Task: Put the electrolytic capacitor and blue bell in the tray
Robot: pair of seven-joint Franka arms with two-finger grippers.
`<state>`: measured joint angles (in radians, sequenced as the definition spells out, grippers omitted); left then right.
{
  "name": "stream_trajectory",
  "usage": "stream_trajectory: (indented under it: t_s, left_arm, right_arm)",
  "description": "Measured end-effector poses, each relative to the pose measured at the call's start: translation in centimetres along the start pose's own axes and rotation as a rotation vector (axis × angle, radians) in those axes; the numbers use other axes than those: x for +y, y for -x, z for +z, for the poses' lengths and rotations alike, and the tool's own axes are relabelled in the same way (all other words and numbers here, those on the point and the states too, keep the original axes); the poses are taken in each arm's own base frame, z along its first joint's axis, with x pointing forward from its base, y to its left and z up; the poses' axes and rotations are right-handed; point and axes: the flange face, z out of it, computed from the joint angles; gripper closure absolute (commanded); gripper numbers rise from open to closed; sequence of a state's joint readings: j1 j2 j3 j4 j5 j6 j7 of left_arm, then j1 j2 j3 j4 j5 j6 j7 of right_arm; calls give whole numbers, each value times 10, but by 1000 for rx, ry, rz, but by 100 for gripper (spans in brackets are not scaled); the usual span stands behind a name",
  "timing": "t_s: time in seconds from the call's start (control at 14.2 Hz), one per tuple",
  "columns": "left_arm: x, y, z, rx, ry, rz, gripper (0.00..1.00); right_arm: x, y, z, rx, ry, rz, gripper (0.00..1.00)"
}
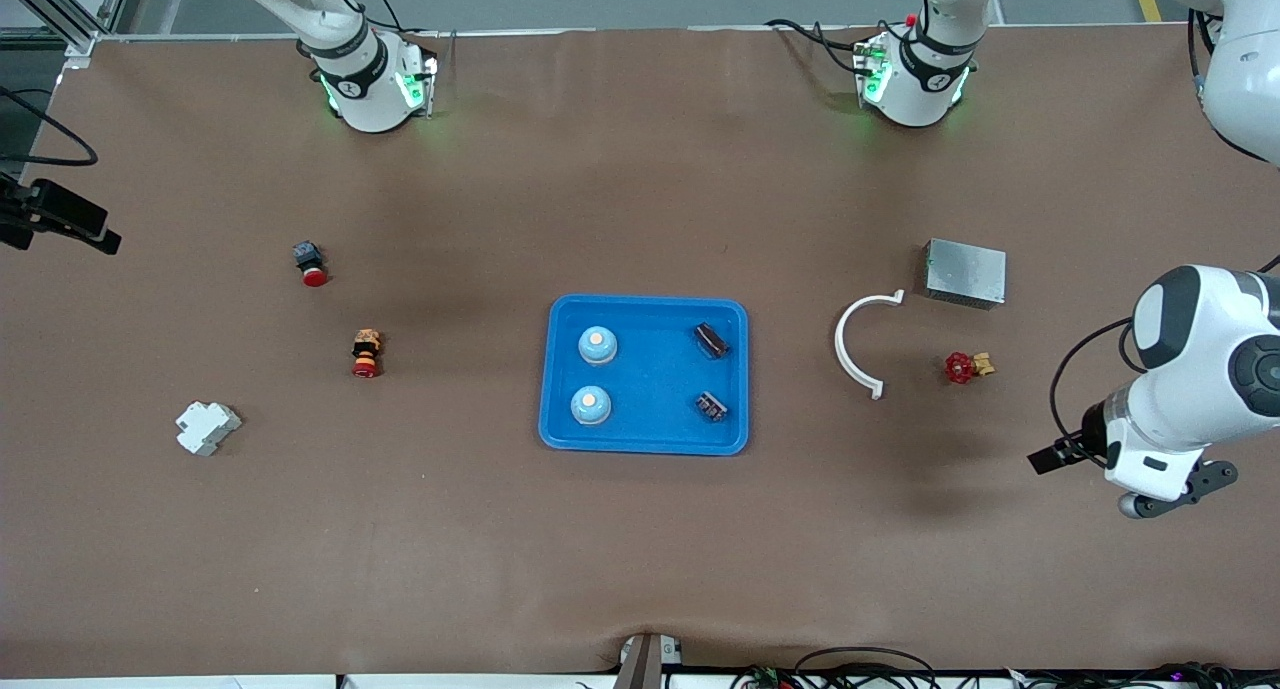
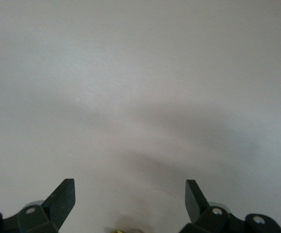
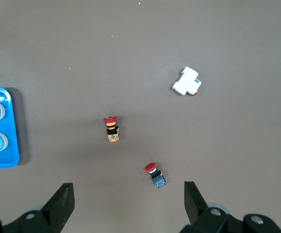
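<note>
I am seeing 2 blue bells (image 1: pixel 597 345) and 2 capacitors (image 1: pixel 711 340) sitting in the tray (image 1: pixel 648 439). Left gripper (image 2: pixel 130 196) and right gripper (image 3: pixel 129 196) are hanging wide open, empty; nothing between the fingers.

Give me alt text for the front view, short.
A blue tray sits mid-table holding two blue bells and two dark capacitors. Small parts lie scattered toward both ends of the table. The left pincer hangs over the table's left-arm end; the right pincer is at the right-arm end.
</note>
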<state>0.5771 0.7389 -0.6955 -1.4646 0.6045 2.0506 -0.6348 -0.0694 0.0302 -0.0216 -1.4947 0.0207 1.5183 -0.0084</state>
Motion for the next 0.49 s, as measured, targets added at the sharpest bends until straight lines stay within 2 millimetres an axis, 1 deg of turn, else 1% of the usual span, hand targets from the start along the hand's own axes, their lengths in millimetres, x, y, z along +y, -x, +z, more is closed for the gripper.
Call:
stream_trajectory:
  t_s: [0.14,0.49]
  left_arm:
    - [-3,-2,6,6,4,0,0]
    - [-2,-5,4,33,22,13,0]
  right_arm:
    - [0,-1,0,5,0,0,0]
    - [0,-1,-1,6,0,0,0]
